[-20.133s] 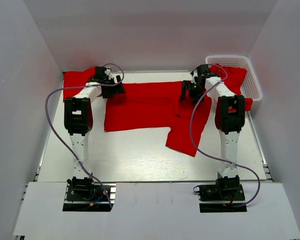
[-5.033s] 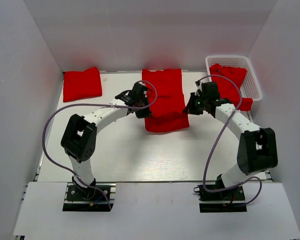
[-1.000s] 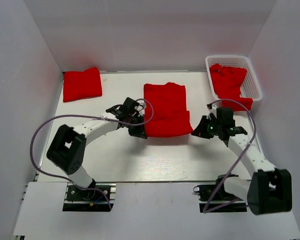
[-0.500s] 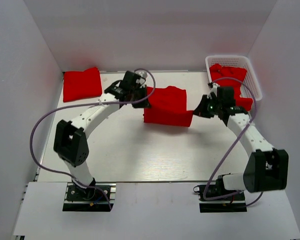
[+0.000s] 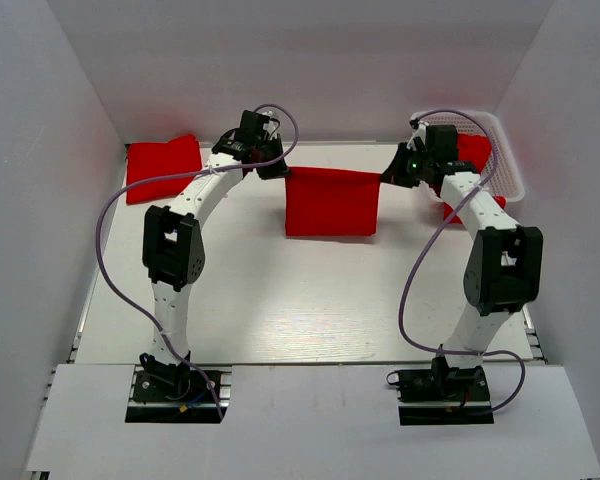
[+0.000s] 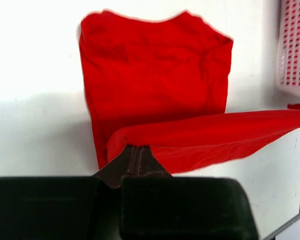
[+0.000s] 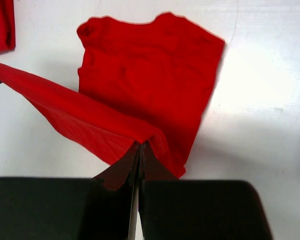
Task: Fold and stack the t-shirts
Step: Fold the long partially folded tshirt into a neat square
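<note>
A red t-shirt lies mid-table, partly folded. One edge of it is lifted and stretched taut between my two grippers at the back. My left gripper is shut on the left corner of that edge, and my right gripper is shut on the right corner. In the left wrist view the fingertips pinch the cloth fold above the flat part of the t-shirt. The right wrist view shows the same pinch over the flat part of the t-shirt. A folded t-shirt lies at the back left.
A white lattice basket stands at the back right with more red cloth in it, close behind my right arm. The basket's edge also shows in the left wrist view. White walls enclose the table on three sides.
Both grippers have carried the t-shirt's near edge up and toward the back of the table, over the rest of the cloth. The arms have stretched out backward.
</note>
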Motion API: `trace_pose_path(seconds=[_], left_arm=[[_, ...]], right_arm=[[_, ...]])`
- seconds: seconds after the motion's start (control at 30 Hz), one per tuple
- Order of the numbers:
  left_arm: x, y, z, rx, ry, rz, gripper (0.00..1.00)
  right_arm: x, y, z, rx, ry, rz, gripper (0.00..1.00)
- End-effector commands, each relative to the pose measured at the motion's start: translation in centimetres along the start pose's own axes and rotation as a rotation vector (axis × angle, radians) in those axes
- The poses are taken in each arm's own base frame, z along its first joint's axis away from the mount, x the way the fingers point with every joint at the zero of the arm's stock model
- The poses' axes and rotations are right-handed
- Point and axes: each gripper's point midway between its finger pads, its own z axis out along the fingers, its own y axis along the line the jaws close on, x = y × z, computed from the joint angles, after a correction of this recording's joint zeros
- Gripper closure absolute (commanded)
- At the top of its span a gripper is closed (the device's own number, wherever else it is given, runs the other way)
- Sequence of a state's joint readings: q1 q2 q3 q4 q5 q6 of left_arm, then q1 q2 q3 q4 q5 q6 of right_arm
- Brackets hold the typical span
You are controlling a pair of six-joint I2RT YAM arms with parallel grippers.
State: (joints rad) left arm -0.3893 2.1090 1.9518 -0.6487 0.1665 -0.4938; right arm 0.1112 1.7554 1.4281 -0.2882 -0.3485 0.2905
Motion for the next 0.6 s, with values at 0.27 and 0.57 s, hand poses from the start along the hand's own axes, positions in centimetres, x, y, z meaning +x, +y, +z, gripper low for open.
trace_pose_path(seconds=[0.27,0.57], left_arm=[[-7.7,-2.5,2.2,0.234,-0.216,0.069,1.00],[-9.0,-1.1,5.3,0.278,-0.260,0.057,1.00]], right_arm=[[-6.3,-1.6,3.5,-0.026,-0.090,-0.010,1.00],[-7.3,-2.5,5.6,-0.068,-0.086,-0.031,1.00]])
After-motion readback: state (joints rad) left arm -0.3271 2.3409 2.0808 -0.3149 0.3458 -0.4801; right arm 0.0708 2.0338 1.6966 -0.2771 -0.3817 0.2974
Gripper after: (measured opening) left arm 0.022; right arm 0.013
